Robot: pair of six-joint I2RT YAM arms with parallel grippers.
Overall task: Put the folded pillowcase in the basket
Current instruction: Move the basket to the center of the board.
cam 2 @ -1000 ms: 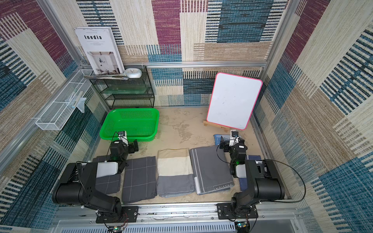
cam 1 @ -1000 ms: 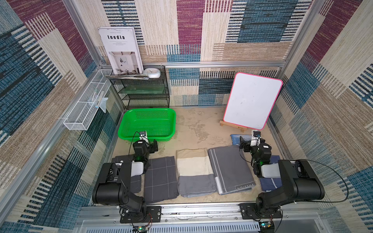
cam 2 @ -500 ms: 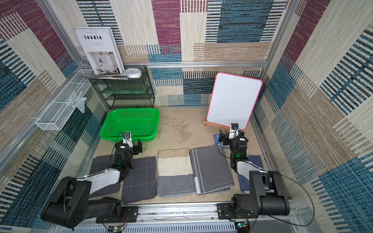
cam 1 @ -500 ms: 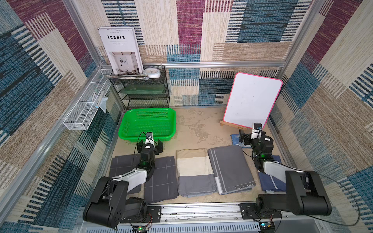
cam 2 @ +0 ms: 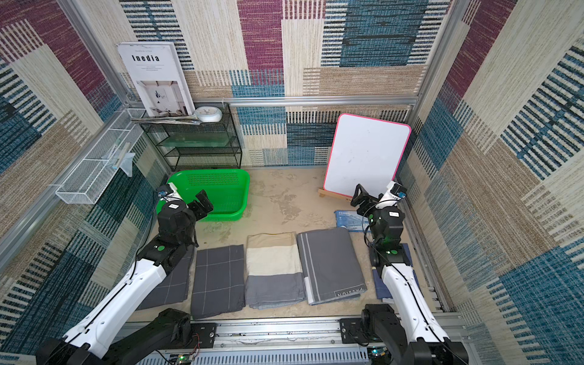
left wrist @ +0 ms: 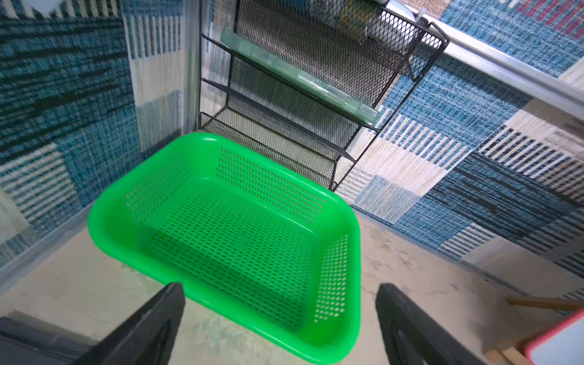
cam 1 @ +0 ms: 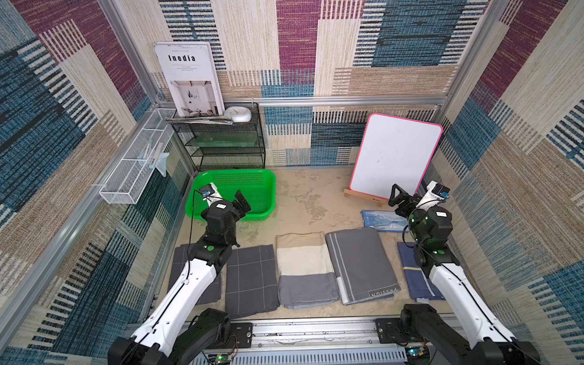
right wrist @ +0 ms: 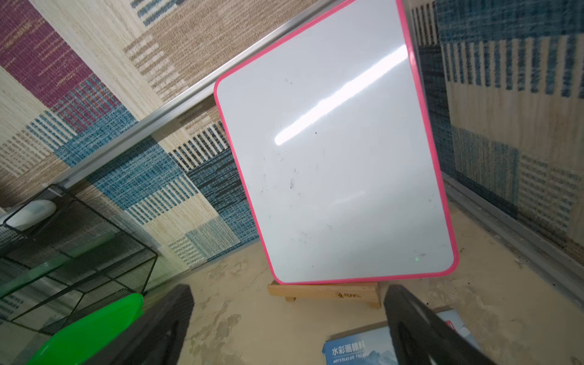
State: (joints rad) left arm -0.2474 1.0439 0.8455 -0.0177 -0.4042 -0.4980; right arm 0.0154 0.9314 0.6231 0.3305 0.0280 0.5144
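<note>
The green basket (cam 1: 257, 186) (cam 2: 227, 186) (left wrist: 240, 240) stands empty at the back left of the floor. Several folded pillowcases lie in a row near the front: a dark grey checked one (cam 1: 251, 281), a beige, cream and grey one (cam 1: 305, 268), a grey one with white stripes (cam 1: 361, 262) and a blue one (cam 1: 414, 275). Another checked one (cam 1: 180, 262) lies partly under my left arm. My left gripper (cam 1: 237, 202) (left wrist: 279, 289) hangs open over the basket's near rim, holding nothing. My right gripper (cam 1: 401, 197) (right wrist: 289, 289) is open and empty, facing the whiteboard.
A black mesh shelf (cam 1: 227, 145) stands behind the basket, and a white wire rack (cam 1: 136, 170) hangs on the left wall. A pink-rimmed whiteboard (cam 1: 395, 155) leans on a wooden stand at the back right. A blue booklet (cam 1: 382, 221) lies below it.
Both arms have unfolded and reached forward. The left gripper has moved up over the basket's near edge, the right one towards the whiteboard. Both stayed open.
</note>
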